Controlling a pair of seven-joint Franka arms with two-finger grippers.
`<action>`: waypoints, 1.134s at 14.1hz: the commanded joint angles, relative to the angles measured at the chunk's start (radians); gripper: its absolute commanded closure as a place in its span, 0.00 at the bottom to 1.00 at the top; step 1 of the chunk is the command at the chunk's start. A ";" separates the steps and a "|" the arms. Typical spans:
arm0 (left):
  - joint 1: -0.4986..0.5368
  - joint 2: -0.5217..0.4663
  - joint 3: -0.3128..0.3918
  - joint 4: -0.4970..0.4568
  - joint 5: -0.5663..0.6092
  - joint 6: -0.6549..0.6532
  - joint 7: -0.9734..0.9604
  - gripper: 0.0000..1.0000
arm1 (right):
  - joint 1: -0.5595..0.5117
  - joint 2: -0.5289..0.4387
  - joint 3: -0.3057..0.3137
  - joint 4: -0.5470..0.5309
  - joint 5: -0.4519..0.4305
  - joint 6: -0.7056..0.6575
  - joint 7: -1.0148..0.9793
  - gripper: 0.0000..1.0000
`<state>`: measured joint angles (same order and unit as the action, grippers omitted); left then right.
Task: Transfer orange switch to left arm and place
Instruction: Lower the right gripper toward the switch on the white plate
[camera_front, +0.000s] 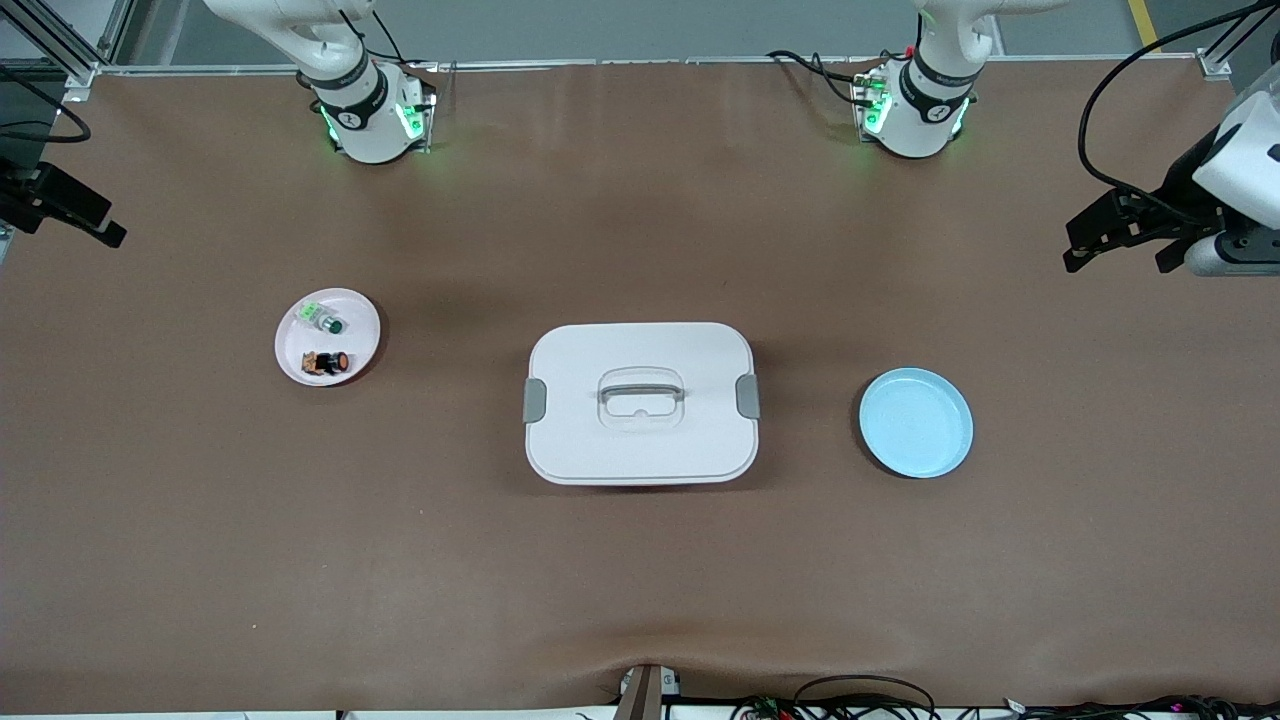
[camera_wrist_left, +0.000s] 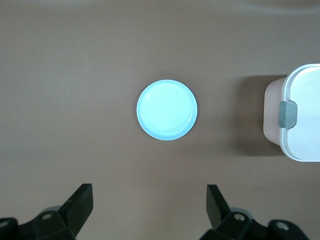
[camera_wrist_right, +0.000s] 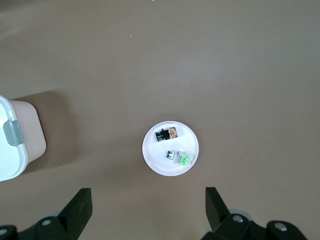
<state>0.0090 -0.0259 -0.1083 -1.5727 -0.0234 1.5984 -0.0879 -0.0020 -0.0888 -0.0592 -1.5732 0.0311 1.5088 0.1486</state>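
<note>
**Both grippers open and empty, switch lying in the pink plate**

My right gripper (camera_front: 60, 205) hangs at the right arm's end of the table, out by the table's edge, and my left gripper (camera_front: 1125, 235) hangs at the left arm's end, also by the edge. In each wrist view my fingers are spread wide, right (camera_wrist_right: 145, 212) and left (camera_wrist_left: 147, 210), with nothing between them. Both arms wait, well apart from everything on the table.

The orange switch (camera_front: 326, 363) lies on its side in the pink plate (camera_front: 290, 355), in the part of the plate nearer to the front camera. Its long axis runs along the table's length: the orange cap points toward the box (camera_front: 640, 403), the tan end toward the right arm's end of the table. The right wrist view shows it too (camera_wrist_right: 166, 134), dark body and orange end side by side. The small green and clear switch (camera_front: 323, 318) shares the plate, farther from the front camera, just beside the orange one but not touching it.

The box stands in the middle of the table, between the pink plate and the light blue plate (camera_front: 916, 422), lid on, grey clips at both short ends. Bare brown table (camera_front: 640, 600) lies between each plate and the box, and wide strips of it run along both long edges of the box.
</note>
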 joint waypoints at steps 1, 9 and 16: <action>0.000 0.006 -0.004 0.017 -0.007 -0.005 -0.015 0.00 | 0.007 0.014 -0.001 0.022 -0.005 -0.015 0.022 0.00; 0.002 0.006 -0.004 0.017 -0.009 -0.005 -0.015 0.00 | 0.007 0.026 -0.002 0.019 -0.002 -0.031 0.008 0.00; 0.000 0.006 -0.004 0.017 -0.006 -0.005 -0.015 0.00 | 0.050 0.006 0.001 -0.361 0.000 0.256 0.002 0.00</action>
<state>0.0090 -0.0256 -0.1083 -1.5721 -0.0234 1.5984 -0.0879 0.0337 -0.0512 -0.0563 -1.8254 0.0321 1.6842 0.1497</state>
